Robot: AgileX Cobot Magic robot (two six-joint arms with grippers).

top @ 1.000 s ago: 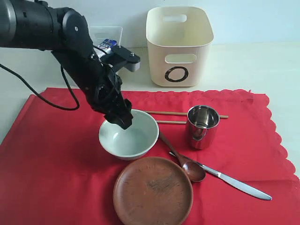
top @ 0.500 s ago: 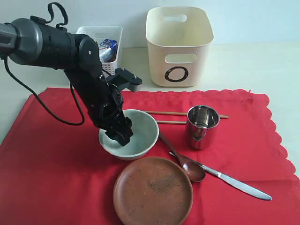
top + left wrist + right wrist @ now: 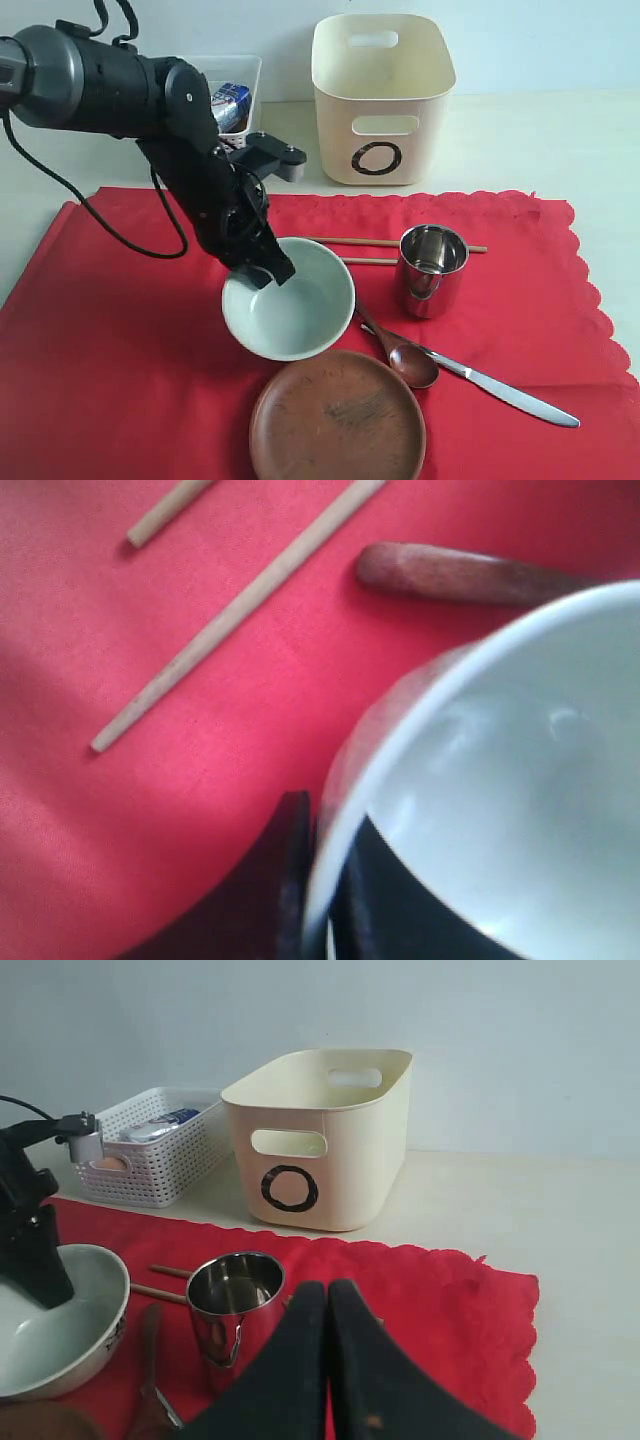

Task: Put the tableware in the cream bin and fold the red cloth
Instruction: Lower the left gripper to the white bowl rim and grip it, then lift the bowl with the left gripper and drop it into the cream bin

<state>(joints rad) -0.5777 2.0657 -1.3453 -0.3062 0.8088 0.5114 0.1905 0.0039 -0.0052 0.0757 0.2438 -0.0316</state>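
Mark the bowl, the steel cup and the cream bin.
pale green-white bowl (image 3: 300,315): exterior view, inside bottom of the bowl.
steel cup (image 3: 432,288): exterior view, outer side wall.
cream bin (image 3: 335,130): exterior view, front wall beside the handle cut-out.

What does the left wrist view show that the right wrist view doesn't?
Only the left wrist view: the left gripper closed on the rim of the bowl, one finger inside, one outside. Only the right wrist view: the cream bin, white lattice basket, steel cup and the shut right gripper. Both: the bowl, red cloth, chopsticks and spoon handle.
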